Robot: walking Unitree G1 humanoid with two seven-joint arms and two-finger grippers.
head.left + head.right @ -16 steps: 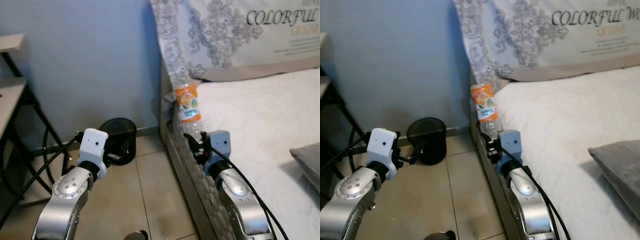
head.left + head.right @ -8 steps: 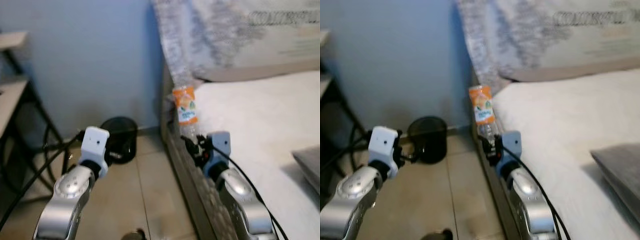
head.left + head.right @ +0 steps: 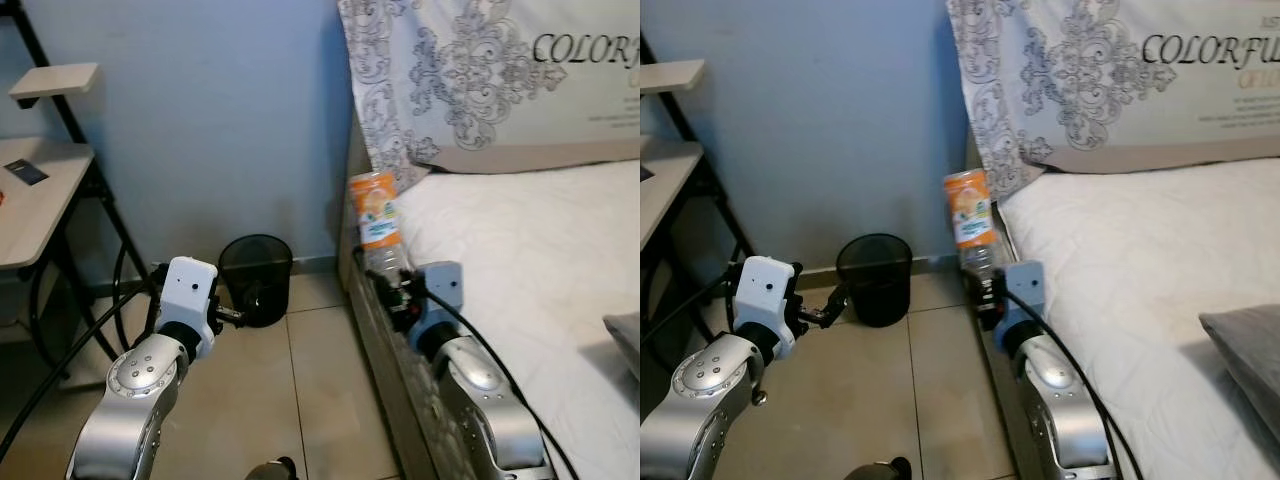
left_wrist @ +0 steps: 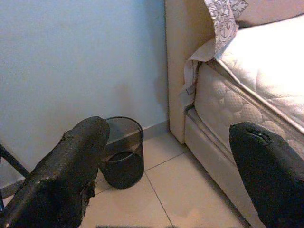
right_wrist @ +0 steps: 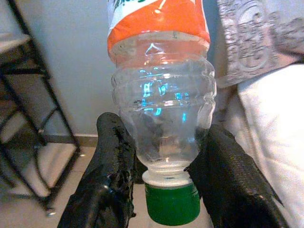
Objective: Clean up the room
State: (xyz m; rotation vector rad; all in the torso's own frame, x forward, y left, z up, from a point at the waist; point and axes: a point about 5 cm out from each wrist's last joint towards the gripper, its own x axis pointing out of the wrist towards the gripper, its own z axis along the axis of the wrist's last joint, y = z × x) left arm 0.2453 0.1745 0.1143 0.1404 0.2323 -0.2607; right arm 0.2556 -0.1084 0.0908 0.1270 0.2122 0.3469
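My right gripper (image 3: 388,287) is shut on a clear plastic bottle (image 3: 376,216) with an orange label, held upside down beside the bed's edge. The right wrist view has the bottle (image 5: 159,90) pinched between both black fingers (image 5: 111,161), its green cap (image 5: 172,203) pointing down. A black mesh waste bin (image 3: 254,279) stands on the tiled floor against the blue wall. My left gripper (image 3: 238,315) is open, held low in front of the bin. The left wrist view looks past its spread fingers (image 4: 71,166) at the bin (image 4: 121,153).
A bed (image 3: 530,260) with a white quilted mattress and a patterned pillow (image 3: 480,70) takes up the right side. A light wooden desk on a black metal frame (image 3: 40,190) stands at the left. Tiled floor (image 3: 300,390) lies between them.
The camera has swung, so the whole scene sits further right and the desk shows more. Both arms keep their pose, the bottle still held in the right gripper.
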